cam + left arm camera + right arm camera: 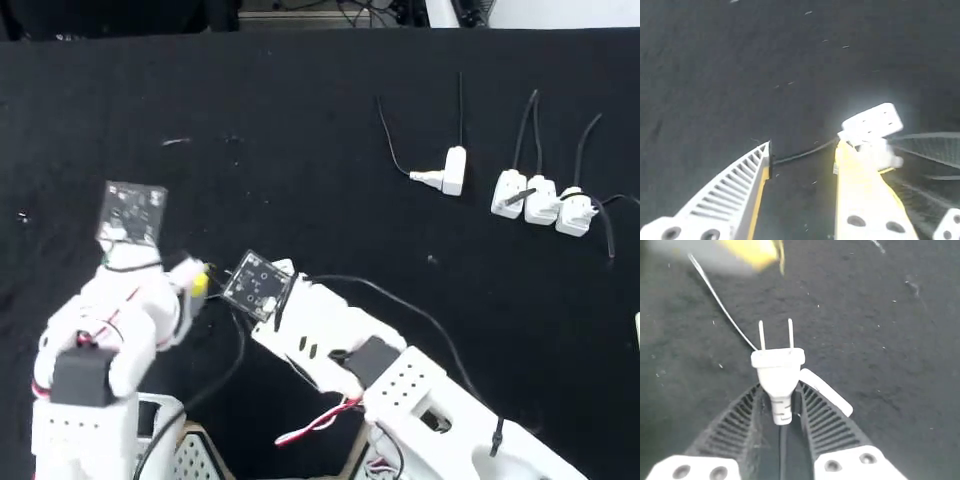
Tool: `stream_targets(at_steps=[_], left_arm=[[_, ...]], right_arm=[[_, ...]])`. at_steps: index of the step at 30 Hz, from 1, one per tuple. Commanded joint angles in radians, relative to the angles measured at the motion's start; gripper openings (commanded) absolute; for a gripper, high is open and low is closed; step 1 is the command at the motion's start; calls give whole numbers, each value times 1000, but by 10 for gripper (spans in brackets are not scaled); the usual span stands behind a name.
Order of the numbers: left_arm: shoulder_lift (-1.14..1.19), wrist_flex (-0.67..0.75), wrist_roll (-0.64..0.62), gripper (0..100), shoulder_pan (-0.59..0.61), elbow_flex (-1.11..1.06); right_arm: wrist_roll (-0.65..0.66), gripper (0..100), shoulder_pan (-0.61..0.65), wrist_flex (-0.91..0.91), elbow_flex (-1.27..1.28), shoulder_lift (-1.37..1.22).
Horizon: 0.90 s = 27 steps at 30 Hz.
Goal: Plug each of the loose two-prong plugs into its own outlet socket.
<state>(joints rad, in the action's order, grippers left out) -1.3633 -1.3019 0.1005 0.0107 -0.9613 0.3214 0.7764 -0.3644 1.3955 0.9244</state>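
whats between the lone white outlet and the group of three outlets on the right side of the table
Nothing. In the high view, only bare black table separates the lone outlet from the three outlets.

White arms [322,322], apparently yellow-lined end effector [802,150]

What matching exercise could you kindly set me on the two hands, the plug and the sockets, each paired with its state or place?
Things:
1. left hand
2. right hand
3. white plug
4. three white sockets

States or places:
A. side by side near the high view's right edge
B. shut on something
C. prongs pointing away from the hand that holds it
D. open, holding nothing

Pairs: 1-D, 2-B, 3-C, 4-A
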Motion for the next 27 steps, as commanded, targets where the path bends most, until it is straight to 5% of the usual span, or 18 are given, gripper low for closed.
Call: stream_targets(at_steps=[1,27], left_arm=[[-104,54,-12,213,-110,-61],[-305,84,-11,213,-128,-337]], right_arm=[[-52,10,35,66,-2,30],[-106,10,46,-140,-213,39]])
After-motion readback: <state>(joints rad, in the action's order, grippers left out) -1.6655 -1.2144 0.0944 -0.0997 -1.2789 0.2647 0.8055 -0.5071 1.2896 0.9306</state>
